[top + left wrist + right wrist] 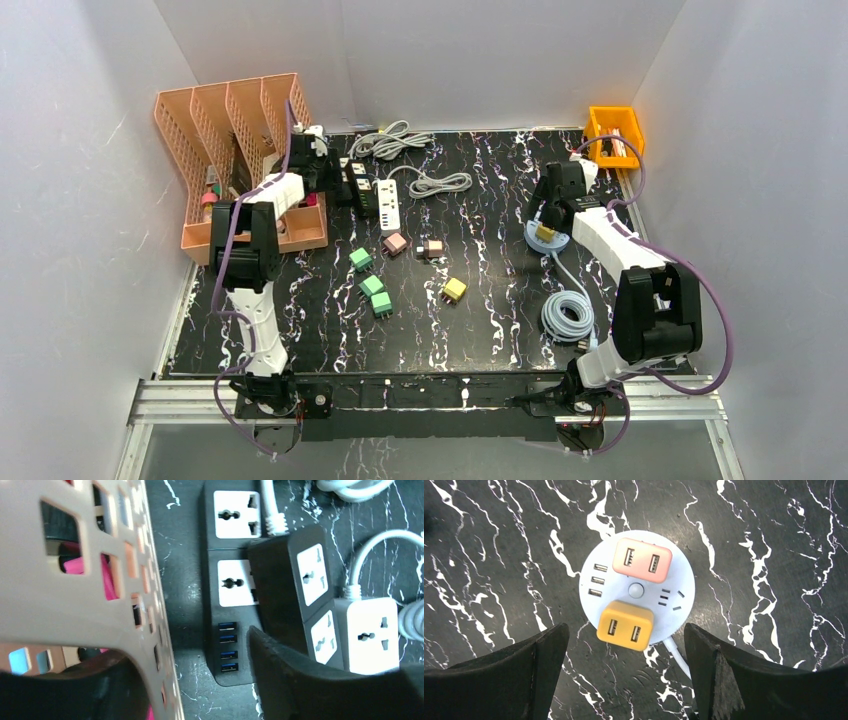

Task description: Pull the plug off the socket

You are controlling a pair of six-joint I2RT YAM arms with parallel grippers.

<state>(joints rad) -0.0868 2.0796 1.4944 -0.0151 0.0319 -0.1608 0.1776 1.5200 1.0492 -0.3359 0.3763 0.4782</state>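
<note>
Left gripper (320, 160) sits by the peach perforated plastic rack (60, 605) and the black rectangular power strip (210, 630) — I cannot tell its grip. Right gripper (624, 627) hangs released, fingers wide, above the round white socket hub (684, 587) — the square yellow plug (625, 625) and pink plug (642, 560) are seated in it.

This looks like a robot lab test cell: plain white walls (500, 60) box in a black marbled bench (480, 300), two arms (255, 300) are bolted to a metal rail (430, 395), and power strips (390, 205), a round socket (669, 622) and loose plugs (372, 286) lie about.
</note>
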